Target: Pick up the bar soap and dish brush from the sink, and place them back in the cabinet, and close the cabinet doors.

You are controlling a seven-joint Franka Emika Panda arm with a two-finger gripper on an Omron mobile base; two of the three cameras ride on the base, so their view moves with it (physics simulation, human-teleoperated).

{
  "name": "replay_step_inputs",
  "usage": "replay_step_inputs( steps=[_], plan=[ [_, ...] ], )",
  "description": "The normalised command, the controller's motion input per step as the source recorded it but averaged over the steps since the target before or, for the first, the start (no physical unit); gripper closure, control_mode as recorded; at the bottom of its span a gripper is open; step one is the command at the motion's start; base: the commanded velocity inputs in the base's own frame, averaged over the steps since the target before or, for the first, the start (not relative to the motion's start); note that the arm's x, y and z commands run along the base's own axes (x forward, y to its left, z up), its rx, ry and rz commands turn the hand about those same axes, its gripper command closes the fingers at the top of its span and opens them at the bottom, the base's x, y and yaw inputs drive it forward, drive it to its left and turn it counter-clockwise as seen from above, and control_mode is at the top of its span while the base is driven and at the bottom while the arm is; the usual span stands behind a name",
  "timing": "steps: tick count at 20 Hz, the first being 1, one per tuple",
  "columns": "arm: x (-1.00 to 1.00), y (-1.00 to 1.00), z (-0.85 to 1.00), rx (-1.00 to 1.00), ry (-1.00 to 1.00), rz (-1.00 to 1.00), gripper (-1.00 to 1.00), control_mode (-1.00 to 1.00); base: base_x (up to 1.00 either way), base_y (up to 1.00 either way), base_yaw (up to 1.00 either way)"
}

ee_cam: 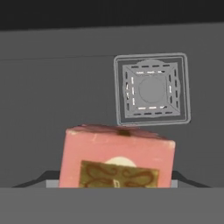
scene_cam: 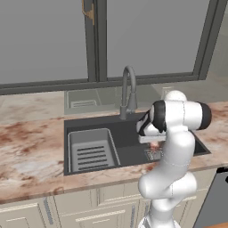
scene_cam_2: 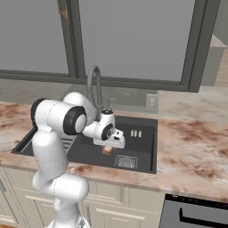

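**Op:** Over the sink (scene_cam: 84,125) right now. I've got the gripper (scene_cam_2: 108,149) down inside the basin, near the drain grate (ee_cam: 152,89), and the bar soap (ee_cam: 116,156) sits right at the fingertips in the hand view — pinkish-red block, gold label facing the camera.

**Obs:** Is it gripped?

**Op:** I read the jaws as closed against either side of the block. From the two base views the soap looks a little above the basin floor, just under the hand, so I judge it held — not certain, since the finger pads themselves are hidden behind it.

**Obs:** Progress?

**Op:** Early. Soap is at best just lifted, not out of the sink. I can't make out the dish brush in these frames; the slotted rack insert (scene_cam: 91,150) on the far side of the basin looks bare. Faucet (scene_cam: 128,91) stands behind the arm.

**Obs:** Remaining?

**Op:** Carry soap to the cabinet, fetch the brush, shut the doors — all still open items.
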Motion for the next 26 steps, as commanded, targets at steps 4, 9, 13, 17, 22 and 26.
replay_step_inputs(
  steps=[4,9,13,17,22,26],
  plan=[
    [-0.17,0.00,0.51,0.00,0.00,0.00,1.00,-1.00,0.00,0.00,0.00],
    [-0.21,0.00,0.51,0.00,0.00,0.00,1.00,-1.00,0.00,0.00,0.00],
    [-0.24,0.00,0.40,0.00,0.00,0.00,1.00,-1.00,0.00,0.00,0.00],
    [-0.30,0.00,0.25,0.00,0.02,0.00,1.00,-1.00,0.00,0.00,0.00],
    [-0.32,0.01,0.23,0.00,0.05,0.00,1.00,-1.00,0.00,0.00,0.00],
    [-0.34,0.00,0.30,0.00,0.04,0.00,1.00,-1.00,0.00,0.00,0.00]
  ],
)
